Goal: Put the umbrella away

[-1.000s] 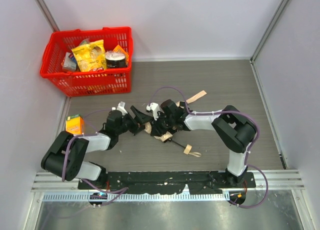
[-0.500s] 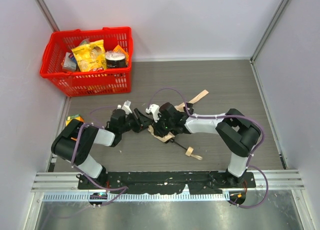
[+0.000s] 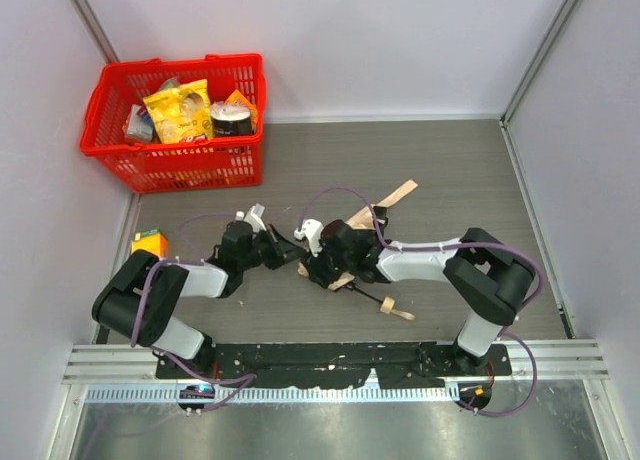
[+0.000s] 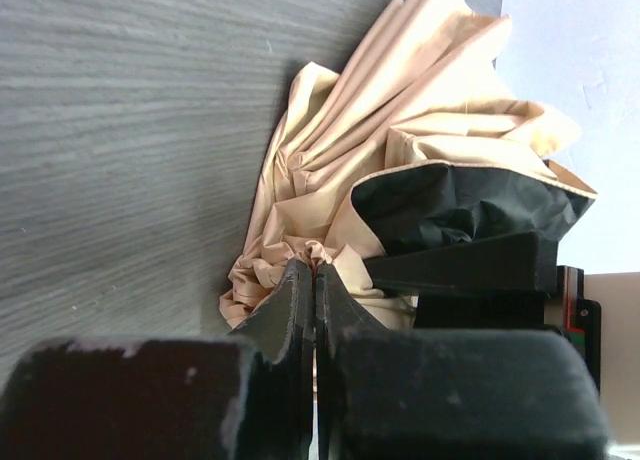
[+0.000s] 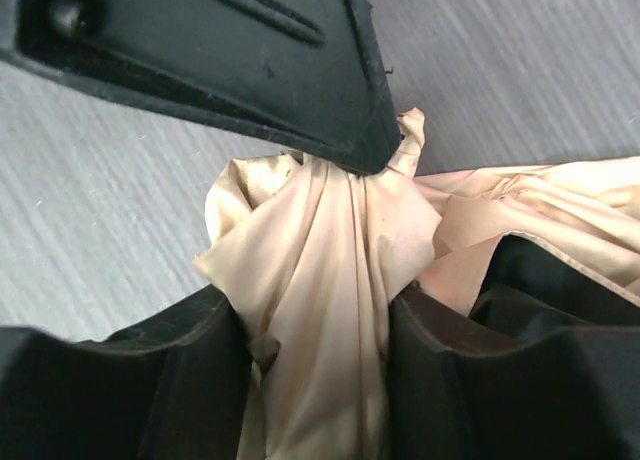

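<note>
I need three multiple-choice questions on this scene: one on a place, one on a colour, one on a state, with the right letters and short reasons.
1. Where does the basket stand?
A) far left corner
B) near right corner
C) between the arms

2. What colour is the umbrella cloth?
A) blue
B) beige
C) green

3. How is the left gripper?
A) wide open
B) shut on the umbrella cloth
C) holding the basket

Answers:
1 A: it stands at the far left wall.
2 B: the folds are pale beige.
3 B: its fingers pinch a fold.
</note>
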Controlling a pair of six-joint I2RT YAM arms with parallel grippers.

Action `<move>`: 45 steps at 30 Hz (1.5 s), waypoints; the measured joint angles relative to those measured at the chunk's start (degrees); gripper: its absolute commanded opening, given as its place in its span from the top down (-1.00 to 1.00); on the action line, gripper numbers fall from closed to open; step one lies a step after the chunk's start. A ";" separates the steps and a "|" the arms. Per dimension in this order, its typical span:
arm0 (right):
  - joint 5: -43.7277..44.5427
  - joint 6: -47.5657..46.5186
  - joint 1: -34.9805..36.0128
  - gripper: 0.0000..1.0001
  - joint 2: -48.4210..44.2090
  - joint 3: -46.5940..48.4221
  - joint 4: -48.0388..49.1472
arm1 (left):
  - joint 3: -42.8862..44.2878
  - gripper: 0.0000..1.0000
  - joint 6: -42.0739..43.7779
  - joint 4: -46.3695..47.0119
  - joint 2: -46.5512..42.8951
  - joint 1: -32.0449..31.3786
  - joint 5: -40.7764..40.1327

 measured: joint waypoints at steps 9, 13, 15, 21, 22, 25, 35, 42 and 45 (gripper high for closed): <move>-0.85 4.44 0.74 -0.34 -7.93 -6.93 0.24 | -1.95 1.00 0.09 -0.13 -0.74 -1.42 2.08; -0.74 5.01 0.74 -0.29 -11.56 -9.60 0.57 | -2.21 1.00 0.09 -0.15 -0.74 -1.46 2.45; -0.50 5.03 0.79 -0.19 -11.54 -9.84 0.87 | -2.23 1.00 0.09 -0.15 -0.76 -1.46 2.58; 1.88 5.64 1.11 0.31 -7.32 -7.26 0.13 | -2.69 0.68 0.07 -2.69 -3.93 -1.38 2.25; 2.12 5.57 1.11 0.41 -7.02 -6.93 0.02 | -2.75 0.46 0.35 -4.26 -5.51 -1.25 1.84; 3.21 5.81 1.22 0.64 -5.70 -5.64 -0.70 | -3.21 -0.25 1.57 -9.68 -13.60 0.15 0.20; 3.21 6.38 1.22 0.99 -4.09 -3.43 -2.78 | -3.04 -0.99 -3.17 -34.07 -39.41 1.31 -7.19; 2.93 7.15 1.20 0.99 -4.66 -5.79 1.51 | -3.23 -0.99 -13.11 -31.54 -27.78 1.07 -5.60; 2.93 7.28 1.16 0.99 -4.92 -6.62 3.02 | -2.73 -0.99 -15.67 -28.94 -21.49 -0.68 -4.92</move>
